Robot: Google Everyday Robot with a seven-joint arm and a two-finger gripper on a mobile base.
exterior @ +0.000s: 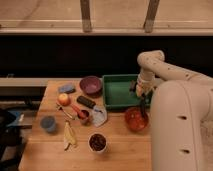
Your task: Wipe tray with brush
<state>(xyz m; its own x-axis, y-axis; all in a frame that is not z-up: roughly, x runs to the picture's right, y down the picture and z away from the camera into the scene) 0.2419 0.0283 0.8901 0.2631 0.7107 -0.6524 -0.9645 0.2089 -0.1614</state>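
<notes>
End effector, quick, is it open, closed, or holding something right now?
End effector: at the right rim of the green tray; it is closed; whether it is holding anything cannot be told.

— Could any word, label, brand or number be read?

— None. Nothing was legible on the green rectangular plastic tray, on the wooden surface, or on the end effector, which hung at that tray's right rim.

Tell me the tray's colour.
The tray is green, seen in the camera view; the gripper is at its right end.
</notes>
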